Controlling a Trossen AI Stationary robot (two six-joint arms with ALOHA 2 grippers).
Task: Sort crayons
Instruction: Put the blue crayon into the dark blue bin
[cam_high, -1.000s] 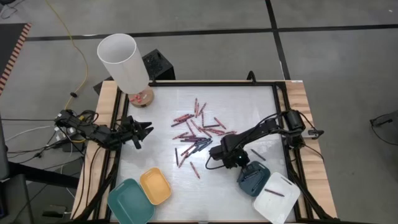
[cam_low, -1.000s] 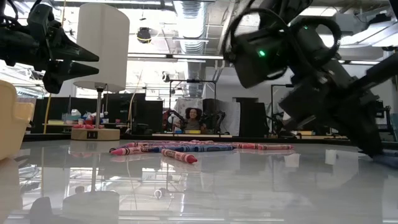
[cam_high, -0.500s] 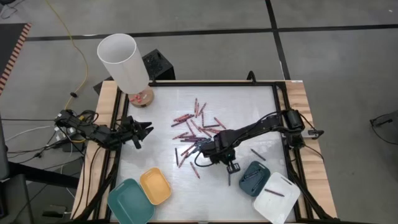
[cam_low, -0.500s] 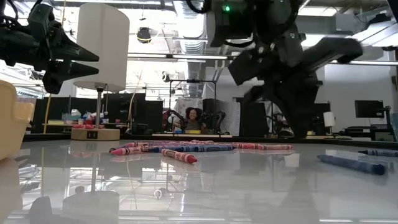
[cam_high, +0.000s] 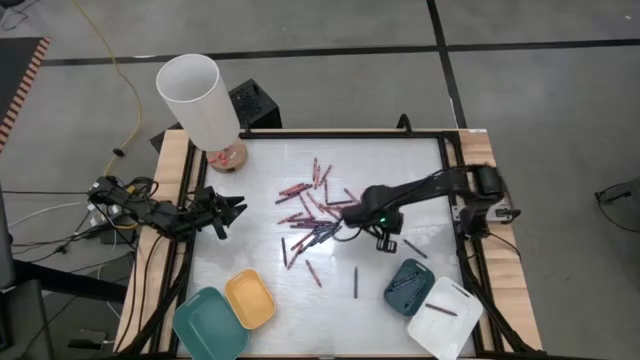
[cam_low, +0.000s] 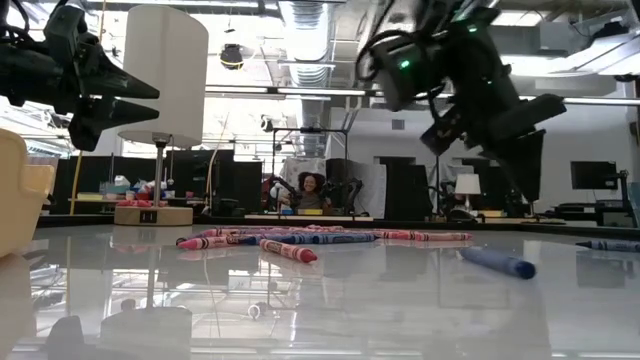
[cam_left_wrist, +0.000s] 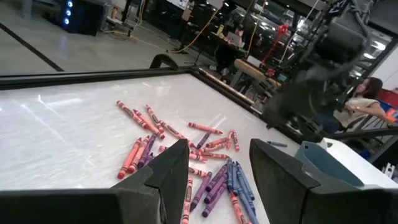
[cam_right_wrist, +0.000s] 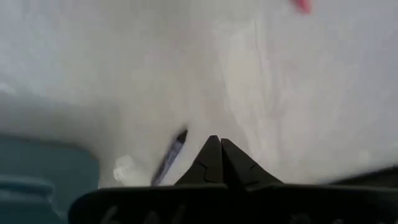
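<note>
Several red, pink, purple and blue crayons lie in a loose pile mid-table; the pile also shows in the low view and in the left wrist view. One dark blue crayon lies alone nearer the front and shows in the low view too. My right gripper hangs shut and empty above the table just right of the pile, between it and the dark-blue tray. Its wrist view shows the fingertips closed together. My left gripper waits open at the table's left side.
The dark-blue tray holds a few crayons. A white tray with one crayon stands at the near right corner. Teal and yellow trays stand at the near left. A white lamp stands at the far left. Another dark crayon lies by the right gripper.
My right gripper has left the dark-blue tray, swung toward the table's left, then gone toward the far edge, and now stands beside the pile. A dark blue crayon has come into view on the table left of the tray and has shifted a little farther left.
</note>
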